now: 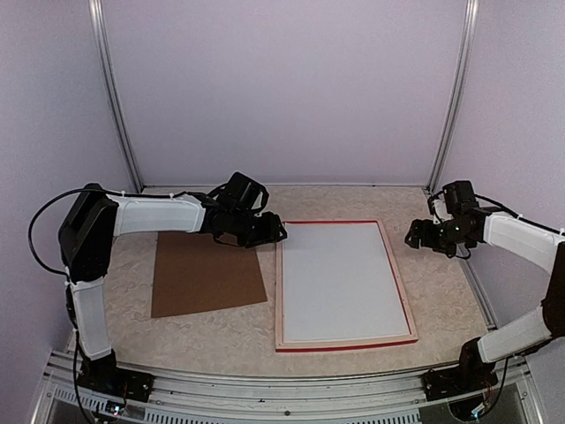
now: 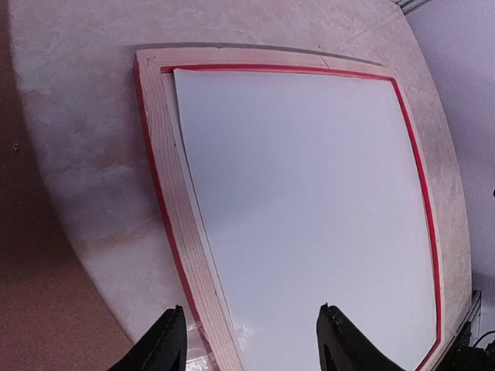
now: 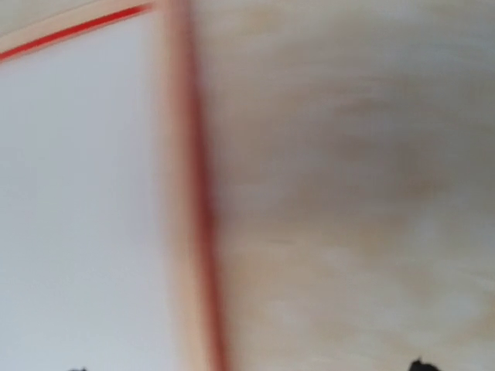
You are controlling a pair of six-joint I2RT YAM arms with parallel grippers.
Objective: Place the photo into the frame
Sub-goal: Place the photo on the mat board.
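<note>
Table (image 1: 353, 199): speckled beige and flat, with pale booth walls close behind and at both sides. Frame (image 1: 344, 343): lies back-up at centre-right, its long axis running away from the arm bases. White sheet (image 1: 344, 283): fills the recess with no print showing; probably the photo face-down, unconfirmed. Brown board (image 1: 207, 274): flat, just left of the frame. Left gripper (image 1: 267, 231): over the far-left frame corner, jaws apart and empty, the nearer arm. Right gripper (image 1: 420, 235): just off the far-right edge, jaws wide and empty.
</note>
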